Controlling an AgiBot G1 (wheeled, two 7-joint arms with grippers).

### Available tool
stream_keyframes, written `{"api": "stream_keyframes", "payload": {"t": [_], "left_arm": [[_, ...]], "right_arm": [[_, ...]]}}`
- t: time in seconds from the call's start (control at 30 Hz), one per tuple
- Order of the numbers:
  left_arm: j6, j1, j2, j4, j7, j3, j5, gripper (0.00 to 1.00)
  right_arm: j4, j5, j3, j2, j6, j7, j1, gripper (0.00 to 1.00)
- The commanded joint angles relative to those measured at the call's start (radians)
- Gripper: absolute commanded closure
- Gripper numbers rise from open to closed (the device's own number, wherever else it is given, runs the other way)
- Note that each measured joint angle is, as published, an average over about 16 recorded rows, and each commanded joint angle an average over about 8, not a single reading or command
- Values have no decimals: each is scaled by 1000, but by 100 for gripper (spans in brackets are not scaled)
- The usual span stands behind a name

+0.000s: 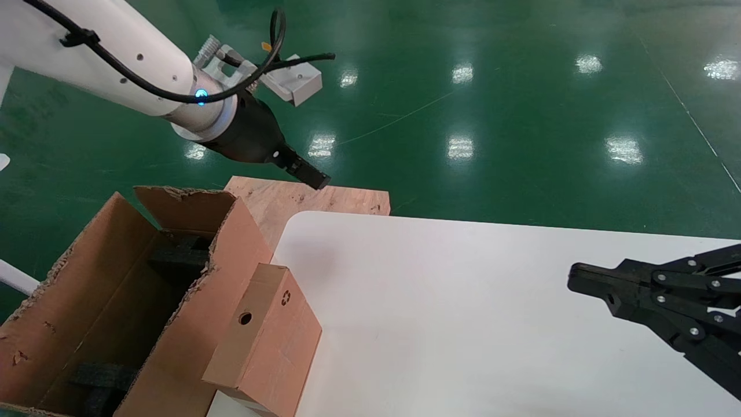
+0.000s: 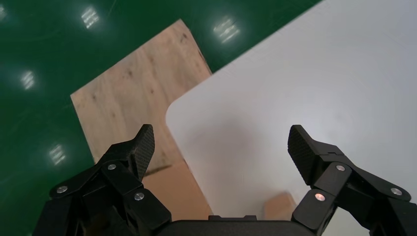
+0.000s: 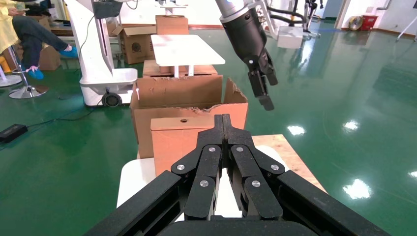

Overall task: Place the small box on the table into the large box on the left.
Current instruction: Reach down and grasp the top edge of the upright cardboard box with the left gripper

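Note:
The small box [image 1: 266,341] stands at the left edge of the white table [image 1: 463,301], its narrow face with the round hole turned up and its side against the large box [image 1: 116,289]. The large box is open, with ragged flaps and black foam inside. My left gripper [image 1: 307,172] hangs open above the table's far left corner, well beyond the small box and holding nothing; in the left wrist view its fingers [image 2: 220,140] stand wide apart. My right gripper [image 1: 573,277] is shut and empty over the table's right side. In the right wrist view its tips [image 3: 226,118] point at the small box [image 3: 172,142].
A bare wooden board [image 1: 301,200] lies behind the large box and the table corner. Green floor surrounds everything. The right wrist view shows, farther off, another white table [image 3: 184,46], more cartons, a robot base [image 3: 105,73] and a seated person [image 3: 24,34].

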Motion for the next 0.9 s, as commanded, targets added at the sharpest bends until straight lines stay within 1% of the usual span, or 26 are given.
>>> {"api": "stream_keyframes", "payload": {"t": [0.03, 0.23, 0.37, 0.73, 0.9], "left_arm": [[2, -19, 0, -1, -22, 41, -13, 0], [4, -56, -10, -3, -39, 116, -60, 0], [6, -67, -12, -3, -44, 137, -64, 0], [-5, -57, -10, 7, -37, 122, -66, 0], [-11, -68, 17, 44, -51, 133, -69, 0]], "right_arm": [[0, 0, 0, 0, 0, 0, 0, 100], [0, 0, 0, 0, 0, 0, 0, 100], [0, 1, 0, 0, 1, 0, 0, 100], [0, 1, 0, 0, 1, 0, 0, 100], [-1, 1, -1, 0, 1, 0, 0, 100]]}}
